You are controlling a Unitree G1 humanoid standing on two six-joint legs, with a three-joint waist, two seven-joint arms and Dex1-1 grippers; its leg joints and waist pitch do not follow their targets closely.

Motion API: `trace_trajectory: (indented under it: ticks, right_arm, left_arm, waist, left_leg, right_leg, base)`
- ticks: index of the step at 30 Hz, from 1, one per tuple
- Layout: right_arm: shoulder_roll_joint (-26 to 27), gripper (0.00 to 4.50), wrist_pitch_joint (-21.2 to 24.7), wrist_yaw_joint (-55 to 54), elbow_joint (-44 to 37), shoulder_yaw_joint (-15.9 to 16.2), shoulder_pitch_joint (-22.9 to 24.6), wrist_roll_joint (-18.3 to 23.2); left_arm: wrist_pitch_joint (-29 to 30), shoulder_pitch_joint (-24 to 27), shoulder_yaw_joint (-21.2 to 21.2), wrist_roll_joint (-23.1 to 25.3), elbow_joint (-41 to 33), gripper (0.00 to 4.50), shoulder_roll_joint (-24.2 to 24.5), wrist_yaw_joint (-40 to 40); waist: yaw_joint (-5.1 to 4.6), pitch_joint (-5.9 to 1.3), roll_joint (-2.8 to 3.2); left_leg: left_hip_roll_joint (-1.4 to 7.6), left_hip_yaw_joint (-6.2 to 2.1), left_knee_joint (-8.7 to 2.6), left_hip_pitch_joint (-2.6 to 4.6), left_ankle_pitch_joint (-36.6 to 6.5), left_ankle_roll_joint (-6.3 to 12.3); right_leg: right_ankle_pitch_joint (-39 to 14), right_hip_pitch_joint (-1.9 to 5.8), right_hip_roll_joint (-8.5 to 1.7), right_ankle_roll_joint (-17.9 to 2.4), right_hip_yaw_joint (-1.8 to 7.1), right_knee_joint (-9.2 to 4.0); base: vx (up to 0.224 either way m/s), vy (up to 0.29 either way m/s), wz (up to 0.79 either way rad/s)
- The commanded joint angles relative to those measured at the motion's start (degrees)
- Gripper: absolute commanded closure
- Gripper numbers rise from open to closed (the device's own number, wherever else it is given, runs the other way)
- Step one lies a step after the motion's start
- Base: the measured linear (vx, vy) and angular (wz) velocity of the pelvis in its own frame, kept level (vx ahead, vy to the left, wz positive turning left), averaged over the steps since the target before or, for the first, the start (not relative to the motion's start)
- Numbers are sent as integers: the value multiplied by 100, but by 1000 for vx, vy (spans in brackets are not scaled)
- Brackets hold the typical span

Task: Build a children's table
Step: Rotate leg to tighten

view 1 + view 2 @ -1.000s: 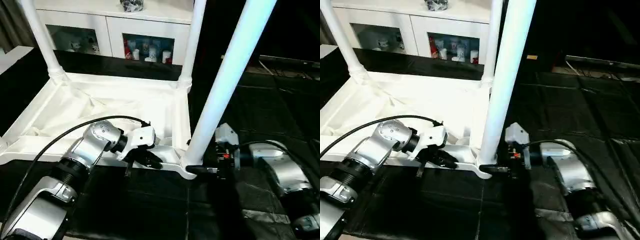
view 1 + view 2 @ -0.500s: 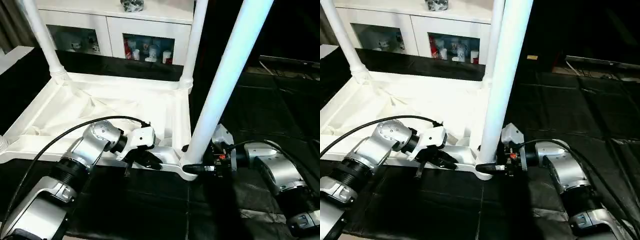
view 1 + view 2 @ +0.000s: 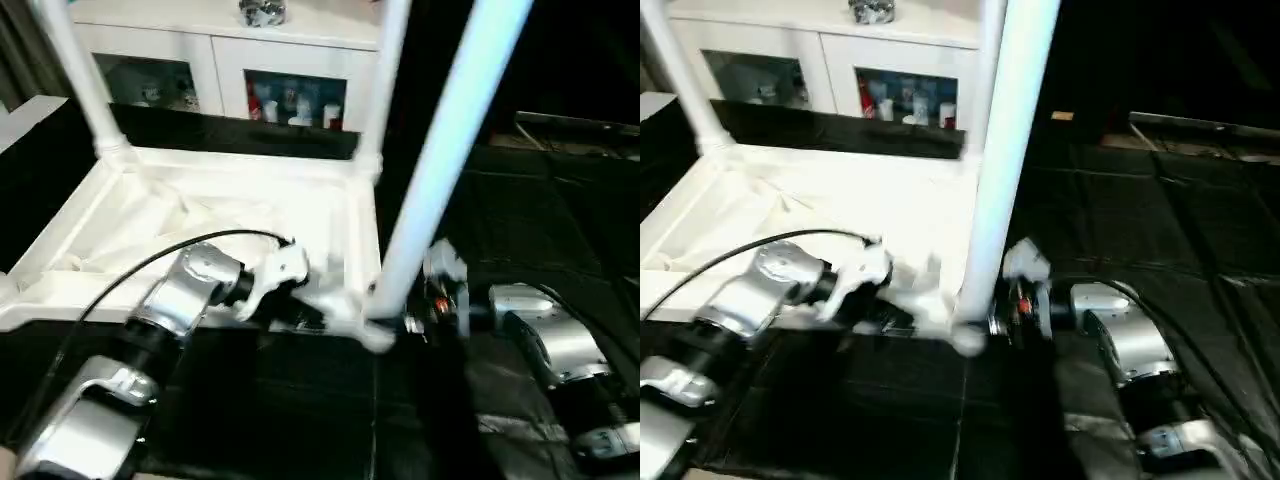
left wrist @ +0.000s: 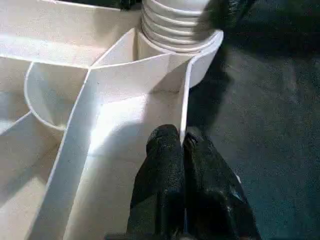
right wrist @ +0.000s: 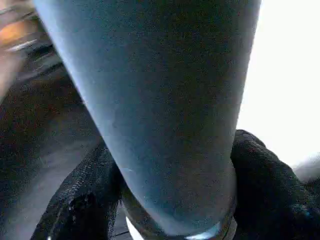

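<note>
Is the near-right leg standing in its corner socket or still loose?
In the socket, upright: the leg rises from the tabletop's near corner, ribbed base seated in the left wrist view. Fully tightened: cannot tell.

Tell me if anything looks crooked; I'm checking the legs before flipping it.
The near leg leans right, unlike the two upright far legs. The right claw grips its base; the left claw pinches the tabletop rim.

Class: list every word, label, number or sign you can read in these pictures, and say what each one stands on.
None can be read.
The tabletop, the legs and both grippers bear no visible print.
The small items behind the cabinet doors are too small and blurred to read.
</note>
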Motion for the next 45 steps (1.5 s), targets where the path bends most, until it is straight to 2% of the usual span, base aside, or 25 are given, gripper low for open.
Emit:
trace_trajectory:
  ticks: [1,2,5,7,10,11,15,16,18,20,23,25,26,27,28,29,30,31,32,35,37,38,41,43,45]
  right_arm:
    - [391,178,309,-813,304,88,-19,-125]
    - [621,178,365,-1212,522,-65,-138,-63]
    - [1119,178,375,-2223,1098,-396,-478,-7]
    - [1299,178,281,-2649,1354,-489,-634,-65]
    - [1563,178,157,-3372,1725,-679,-853,-146]
    - [1613,178,154,-3493,1779,-709,-887,-181]
    - [1777,178,-48,-3746,1929,-728,-966,-355]
    - [1796,143,-85,-3761,1966,-768,-980,-332]
    - [1791,106,-237,-3858,2060,-812,-1000,-356]
    - [1773,99,-265,-3817,2017,-889,-963,-282]
    - [1683,75,-328,-3645,1788,-888,-832,-249]
    - [1547,58,-395,-3314,1554,-822,-685,-227]
    - [1464,58,-414,-3039,1407,-758,-598,-195]
    - [1255,48,-356,-2658,1124,-715,-436,-115]
    - [1177,38,-336,-2519,1028,-704,-378,-84]
    - [974,38,-302,-2224,826,-711,-259,0]
    - [914,16,-298,-2141,773,-720,-225,22]
    - [646,16,-311,-1761,561,-738,-93,112]
    - [646,10,-311,-1761,561,-738,-93,112]
    - [41,4,-338,-923,157,-743,132,279]
    - [-209,4,-383,-548,9,-727,203,327]
    - [-334,4,-387,-297,-64,-676,221,352]
    - [-634,4,-296,331,-303,-439,279,377]
    - [-784,4,-228,752,-371,-212,272,362]
    - [-887,4,-258,1036,-402,-16,265,296]
  left_arm:
    - [188,-262,231,-244,-195,450,-450,515]
    - [374,-279,281,-214,-229,450,-567,775]
    - [795,-332,388,-68,-298,450,-863,1473]
    - [942,-374,426,59,-316,450,-1004,1837]
    - [1118,-479,519,161,-300,450,-1254,2410]
    - [1151,-499,545,164,-293,450,-1304,2519]
    - [1257,-528,585,194,-373,450,-1423,2782]
    - [1263,-504,548,222,-408,450,-1398,2739]
    - [1282,-458,522,243,-436,450,-1348,2692]
    - [1244,-442,493,251,-394,450,-1261,2630]
    - [1129,-440,484,237,-290,450,-1146,2506]
    - [987,-443,433,261,-172,450,-1032,2364]
    - [916,-441,403,280,-122,450,-978,2310]
    - [734,-424,331,313,-49,450,-845,2112]
    - [666,-416,303,326,-28,450,-796,2037]
    - [563,-410,278,320,7,450,-698,1864]
    - [537,-406,274,318,13,450,-670,1809]
    - [461,-391,235,297,9,450,-539,1528]
    - [461,-391,235,297,9,450,-539,1528]
    - [93,-344,76,224,-43,450,-230,709]
    - [-139,-311,-35,192,-74,450,-70,268]
    - [-251,-300,-123,217,-70,450,32,62]
    - [-488,-297,-231,171,-13,450,203,-419]
    - [-606,-292,-276,134,-23,450,289,-698]
    - [-738,-291,-328,138,-8,450,351,-871]
  waist:
    - [-38,-390,46]
    - [-84,-390,48]
    - [-238,-386,56]
    - [-258,-402,50]
    - [-252,-423,56]
    - [-257,-425,32]
    - [-239,-421,60]
    - [-241,-415,61]
    - [-246,-409,66]
    - [-249,-407,64]
    - [-233,-426,61]
    - [-239,-428,89]
    - [-243,-433,61]
    - [-221,-434,89]
    - [-224,-430,77]
    - [-232,-437,73]
    - [-229,-420,71]
    - [-225,-416,117]
    - [-212,-421,78]
    - [-185,-415,127]
    - [-147,-426,111]
    - [-122,-426,143]
    - [-74,-430,131]
    - [-31,-436,178]
    - [9,-442,172]
  left_leg:
    - [369,-158,-425,25,-678,81]
    - [358,-165,-434,24,-735,20]
    - [347,-172,-443,13,-724,-54]
    - [314,-157,-414,-19,-529,20]
    - [315,-154,-403,-11,-309,148]
    - [315,-145,-403,-4,-280,201]
    - [340,-149,-413,4,-335,243]
    - [337,-150,-418,4,-388,246]
    - [337,-147,-422,7,-457,231]
    - [337,-149,-426,8,-491,229]
    - [340,-152,-419,-3,-328,288]
    - [341,-149,-411,11,-324,337]
    - [344,-138,-407,18,-323,361]
    - [331,-151,-401,-9,-263,426]
    - [331,-151,-400,-18,-287,483]
    - [334,-147,-398,-19,-296,498]
    - [326,-145,-401,-14,-363,506]
    - [327,-150,-402,-12,-417,486]
    - [337,-142,-398,1,-464,477]
    - [329,-152,-395,-4,-449,486]
    - [346,-139,-382,-14,-330,547]
    - [344,-139,-372,-22,-296,579]
    - [360,-127,-367,-7,-337,629]
    - [378,-136,-361,-1,-304,620]
    - [386,-132,-356,6,-331,615]
  right_leg:
    - [-935,338,-647,-1262,377,-459]
    - [-1135,354,-652,-1181,379,-476]
    - [-1251,339,-633,-1178,377,-489]
    - [-1100,371,-633,-1143,386,-487]
    - [-669,358,-612,-1228,387,-451]
    - [-551,354,-591,-1252,377,-447]
    - [-460,347,-606,-1287,380,-431]
    - [-485,346,-607,-1287,380,-440]
    - [-570,346,-619,-1280,383,-456]
    - [-624,351,-617,-1273,387,-458]
    - [-290,360,-613,-1293,394,-413]
    - [-116,351,-598,-1319,388,-413]
    - [-38,355,-599,-1342,396,-400]
    - [98,381,-597,-1358,391,-385]
    - [135,382,-596,-1326,390,-392]
    - [166,383,-598,-1337,392,-380]
    - [-13,377,-601,-1325,383,-414]
    - [-125,374,-606,-1326,381,-425]
    - [-237,379,-606,-1296,386,-442]
    - [-272,372,-592,-1308,377,-451]
    - [-80,372,-568,-1317,374,-409]
    - [-20,365,-580,-1330,370,-396]
    - [-133,350,-580,-1338,355,-411]
    - [-158,332,-588,-1358,350,-399]
    - [-205,332,-586,-1351,352,-400]
  base:
    - [0,0,0]
    - [0,0,0]
    - [0,0,0]
    - [0,0,0]
    - [0,0,0]
    - [0,0,0]
    - [0,0,0]
    - [0,0,0]
    - [0,0,0]
    - [0,0,0]
    - [0,0,0]
    - [0,0,0]
    - [0,0,0]
    - [0,0,0]
    - [0,0,0]
    - [0,0,0]
    - [0,0,0]
    - [0,0,0]
    - [0,0,0]
    - [0,0,0]
    - [0,0,0]
    - [0,0,0]
    - [0,0,0]
    - [0,0,0]
    - [0,0,0]
